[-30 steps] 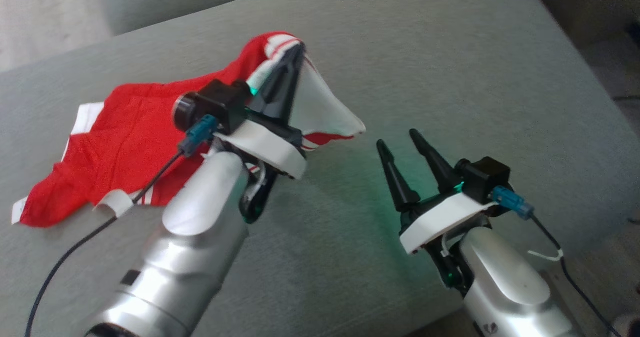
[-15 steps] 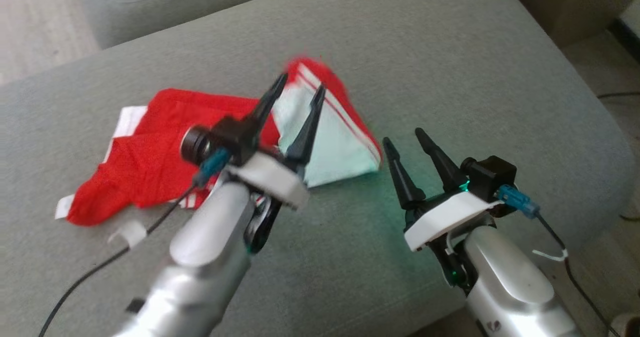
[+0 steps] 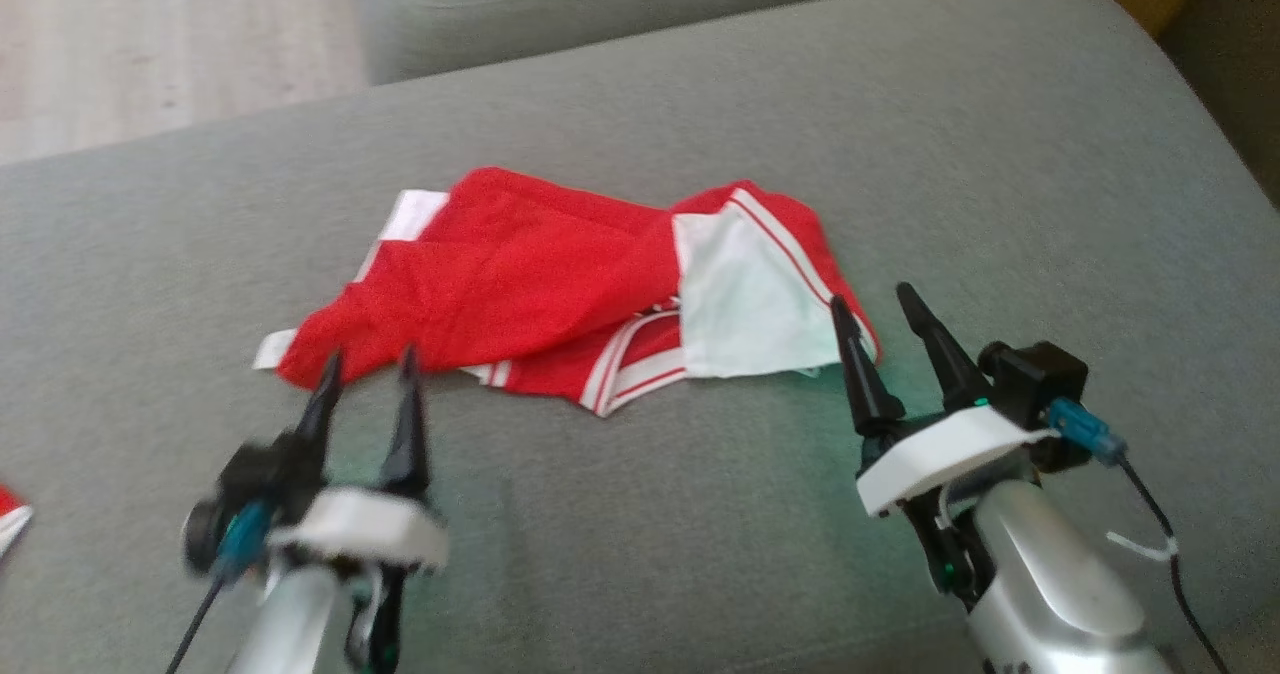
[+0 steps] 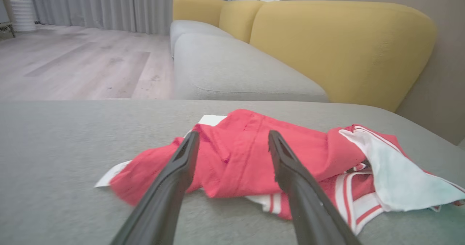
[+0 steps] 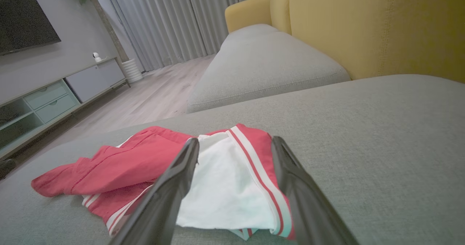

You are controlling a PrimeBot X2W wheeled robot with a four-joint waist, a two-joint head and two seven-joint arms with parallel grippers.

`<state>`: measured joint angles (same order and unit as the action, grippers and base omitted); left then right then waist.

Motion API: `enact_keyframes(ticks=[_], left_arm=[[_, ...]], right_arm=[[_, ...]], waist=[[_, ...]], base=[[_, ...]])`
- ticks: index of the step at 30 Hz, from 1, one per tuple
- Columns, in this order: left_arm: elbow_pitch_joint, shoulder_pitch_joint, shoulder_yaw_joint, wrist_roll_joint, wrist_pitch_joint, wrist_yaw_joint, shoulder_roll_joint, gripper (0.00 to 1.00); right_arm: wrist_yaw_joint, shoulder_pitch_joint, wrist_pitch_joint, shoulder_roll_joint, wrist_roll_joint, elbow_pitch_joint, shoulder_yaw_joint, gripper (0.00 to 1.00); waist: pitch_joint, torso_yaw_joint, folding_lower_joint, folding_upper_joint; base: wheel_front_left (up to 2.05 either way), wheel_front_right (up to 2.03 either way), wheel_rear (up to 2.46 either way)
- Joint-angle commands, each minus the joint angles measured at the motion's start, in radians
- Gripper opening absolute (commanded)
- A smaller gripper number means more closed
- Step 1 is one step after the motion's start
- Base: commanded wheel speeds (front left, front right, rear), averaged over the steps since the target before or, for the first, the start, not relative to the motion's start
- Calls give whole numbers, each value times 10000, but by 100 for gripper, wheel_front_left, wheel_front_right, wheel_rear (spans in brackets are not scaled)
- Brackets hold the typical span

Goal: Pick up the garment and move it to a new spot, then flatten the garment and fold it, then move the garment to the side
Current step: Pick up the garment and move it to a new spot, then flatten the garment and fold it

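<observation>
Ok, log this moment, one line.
left gripper: open, empty | right gripper: open, empty | crumpled red-and-white fabric garment: lying on grey couch cushion

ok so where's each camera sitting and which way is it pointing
Head view: on the robot's head, facing forward and down at the garment on the grey cushion; left claw and right claw, both open, rise from below.
Left wrist view: on the left wrist, looking low along its own fingers at the garment's red side.
Right wrist view: on the right wrist, looking along its fingers at the white lining.
Shared: both wrist views show the yellow backrest and curtains.
</observation>
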<state>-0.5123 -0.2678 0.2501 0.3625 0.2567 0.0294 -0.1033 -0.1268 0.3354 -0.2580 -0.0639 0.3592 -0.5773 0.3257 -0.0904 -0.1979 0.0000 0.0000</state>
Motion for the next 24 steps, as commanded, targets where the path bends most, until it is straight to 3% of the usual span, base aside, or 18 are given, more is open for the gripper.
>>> enact_keyframes(ticks=[1,7,12,19,24], left_arm=[[399,-67,-544,-134,51,-55,-79,100],[956,1528,-2170,-702,51,32,200,100],[1248,2462,-2978,-1181,51,226,412,100],[1186,2846,-3280,-1281,51,496,521,100],[1173,2799,-2902,-1081,51,561,527,100]], right_arm=[[-39,39,-38,137,-94,305,103,100],[-39,-411,-38,137,-376,227,-400,100],[-39,-780,-38,137,-583,131,-799,100],[-39,-954,-38,137,-684,-31,-862,100],[-39,-715,-38,137,-740,-376,-237,100]], waist=[[253,373,0,0],[572,887,0,0],[730,1238,0,0],[755,1455,0,0],[589,1646,0,0]], base=[[0,0,0],[0,0,0],[0,0,0],[0,0,0],[0,0,0]])
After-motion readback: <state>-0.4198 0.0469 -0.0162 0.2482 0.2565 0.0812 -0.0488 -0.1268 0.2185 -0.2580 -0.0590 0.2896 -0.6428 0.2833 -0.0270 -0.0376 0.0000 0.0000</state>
